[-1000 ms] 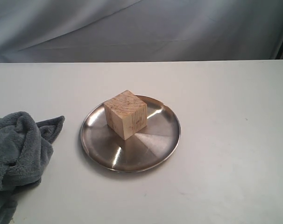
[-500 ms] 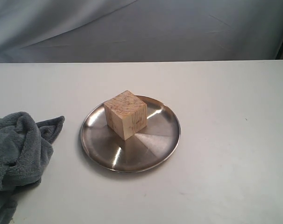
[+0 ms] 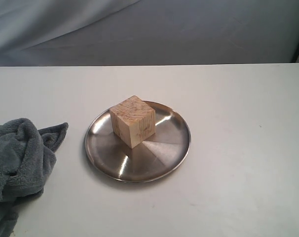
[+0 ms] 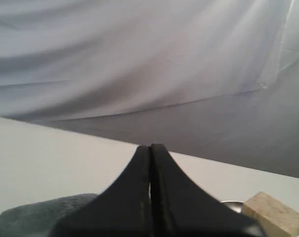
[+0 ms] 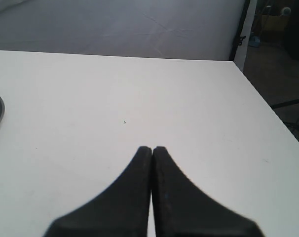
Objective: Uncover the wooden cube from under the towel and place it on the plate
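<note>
At the left edge of the table (image 3: 238,98) the towel (image 3: 18,163) lay crumpled in a heap, near the plate (image 3: 162,155) but not touching it. The plate stood about in the middle of the table, and the wooden cube (image 3: 132,121) rested flat on it, uncovered, a little toward the plate's far left part, with one vertical edge turned to the exterior camera. To the right of the plate there was only bare table. The left gripper (image 4: 150,148) had its jaws clenched tip against tip, with nothing between them. In its wrist view the towel and the cube showed on opposite sides of the jaws, both apart from them. The right gripper (image 5: 152,149) also had its jaws pressed together and empty, over bare table. Only a bit of the plate's rim showed in its wrist view, well apart from the tips.
</note>
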Motion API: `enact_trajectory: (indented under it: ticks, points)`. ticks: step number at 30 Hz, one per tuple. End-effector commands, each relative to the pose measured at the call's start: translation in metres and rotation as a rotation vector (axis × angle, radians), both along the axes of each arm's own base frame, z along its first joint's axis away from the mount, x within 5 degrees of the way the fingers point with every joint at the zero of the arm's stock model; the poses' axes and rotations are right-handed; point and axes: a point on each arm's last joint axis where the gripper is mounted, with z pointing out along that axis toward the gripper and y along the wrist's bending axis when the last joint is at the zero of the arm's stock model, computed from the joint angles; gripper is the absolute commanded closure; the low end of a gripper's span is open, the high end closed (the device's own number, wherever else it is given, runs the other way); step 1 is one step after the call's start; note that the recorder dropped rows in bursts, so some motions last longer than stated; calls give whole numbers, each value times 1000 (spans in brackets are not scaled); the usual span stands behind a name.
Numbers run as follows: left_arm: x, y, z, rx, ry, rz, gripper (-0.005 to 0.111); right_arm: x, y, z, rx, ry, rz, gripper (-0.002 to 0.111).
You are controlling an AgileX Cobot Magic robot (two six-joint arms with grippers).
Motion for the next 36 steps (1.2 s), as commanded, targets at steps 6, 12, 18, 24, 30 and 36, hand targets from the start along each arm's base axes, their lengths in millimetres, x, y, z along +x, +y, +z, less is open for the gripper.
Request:
enact_trajectory:
  ticks: [6, 12, 18, 24, 30, 36]
  points:
    - [0, 13, -17, 85, 106, 144, 107, 0, 0, 0, -9, -8, 3, 108]
    - [1, 14, -27, 95, 135, 144, 107, 0, 0, 0, -9, -8, 3, 108]
    - [1, 15, -29, 100, 163, 157, 107, 0, 0, 0, -9, -8, 3, 108]
    - [0, 16, -34, 118, 219, 160, 107, 0, 0, 0, -9, -8, 3, 108]
    - [-1, 16, -36, 121, 249, 160, 107, 0, 0, 0, -9, -8, 3, 108]
    - [-2, 17, -41, 171, 305, 162, 107, 0, 0, 0, -9, -8, 3, 108]
